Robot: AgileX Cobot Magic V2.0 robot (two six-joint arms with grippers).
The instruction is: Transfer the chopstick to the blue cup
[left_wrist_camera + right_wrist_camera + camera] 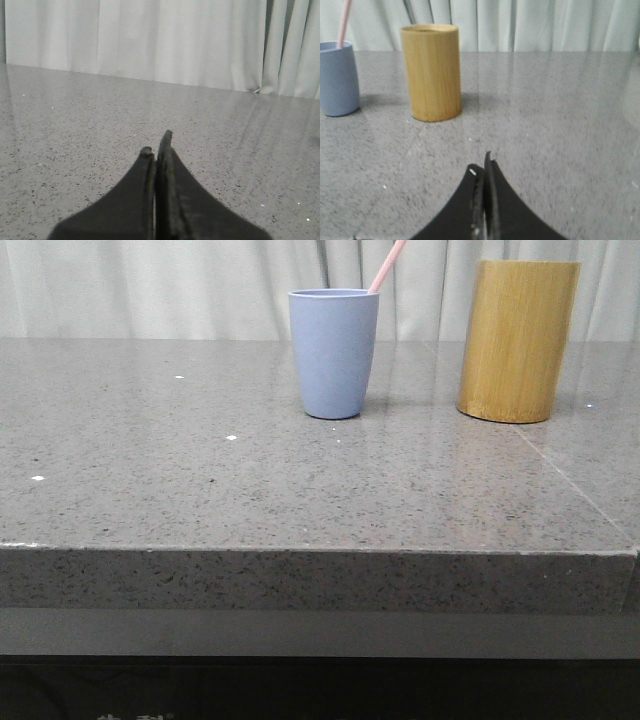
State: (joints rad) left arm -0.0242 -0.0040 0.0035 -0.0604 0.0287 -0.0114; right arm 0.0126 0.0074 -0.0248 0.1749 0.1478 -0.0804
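The blue cup (333,352) stands upright at the middle back of the grey stone table. A pale pink chopstick (387,265) leans out of its rim to the right; only its upper end shows. The cup (337,78) and the chopstick (343,22) also show in the right wrist view. My left gripper (157,146) is shut and empty over bare table. My right gripper (482,165) is shut and empty, well short of the cups. Neither gripper shows in the front view.
A taller yellow-brown bamboo holder (517,340) stands to the right of the blue cup; it also shows in the right wrist view (431,72). A pale curtain (180,285) hangs behind the table. The table's front edge (300,548) runs across the front view.
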